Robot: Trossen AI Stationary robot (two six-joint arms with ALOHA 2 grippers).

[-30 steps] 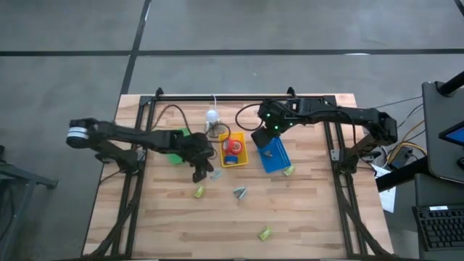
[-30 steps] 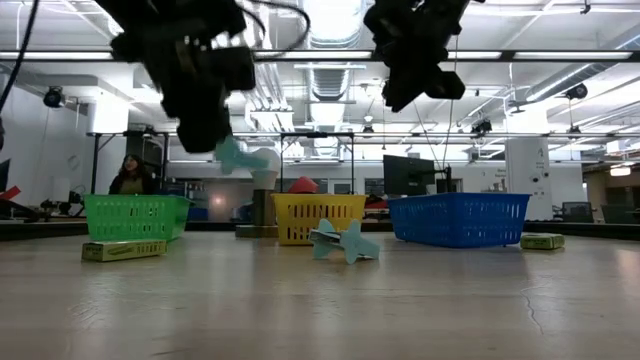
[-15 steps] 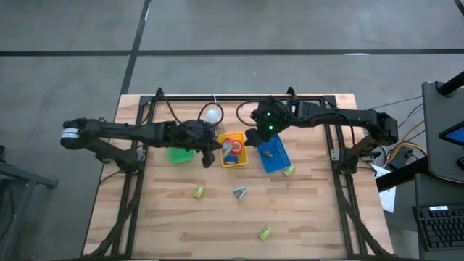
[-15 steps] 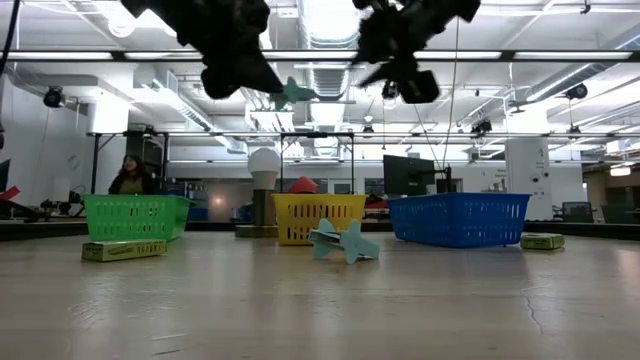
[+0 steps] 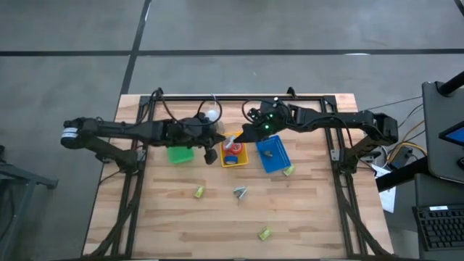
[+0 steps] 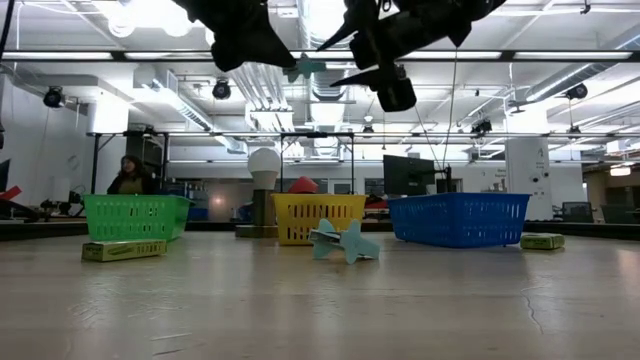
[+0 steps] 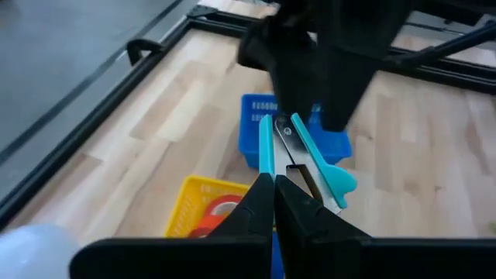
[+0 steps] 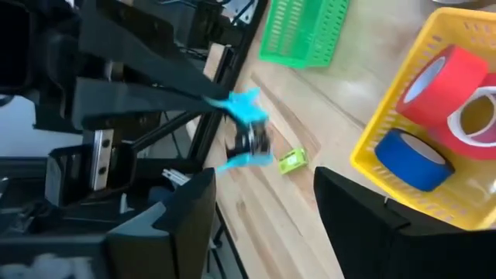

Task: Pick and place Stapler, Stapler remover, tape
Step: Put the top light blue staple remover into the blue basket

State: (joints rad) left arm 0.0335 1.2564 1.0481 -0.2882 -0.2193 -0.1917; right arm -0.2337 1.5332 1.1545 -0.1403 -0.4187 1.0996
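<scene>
My left gripper [image 7: 273, 186] is shut on a teal stapler remover [image 7: 304, 155], held high over the yellow tray [image 5: 243, 156]. That tray holds two red tape rolls [image 8: 446, 81] and a blue one [image 8: 415, 159]. My right gripper [image 8: 263, 225] stands open just right of the remover [image 8: 246, 128], its fingers facing it without touching. A second stapler remover [image 5: 240, 192] lies on the table's middle. Yellow-green staplers [image 5: 199, 192] [image 5: 264, 233] lie on the wood, and a third [image 5: 288, 170] lies beside the blue tray [image 5: 279, 161]. My left gripper pinches the stapler remover by one arm at its wide, spread end between the two fingertips [image 7: 260, 194]. The fingers slant downward, pointing toward the table's right. The remover sticks out beyond the tips [image 6: 303, 68], lifted clear above the yellow tray.
A green tray [image 5: 180, 154] stands left of the yellow one, and a white lamp bulb [image 5: 210, 112] stands behind them. A black frame [image 5: 239, 98] runs round the table's far and side edges. The near half of the table holds only the loose staplers and the remover.
My left gripper has risen and gone toward the far right with the stapler remover, from low over the table to high above the yellow tray. My right gripper has moved left from over the blue tray toward the remover and has opened.
</scene>
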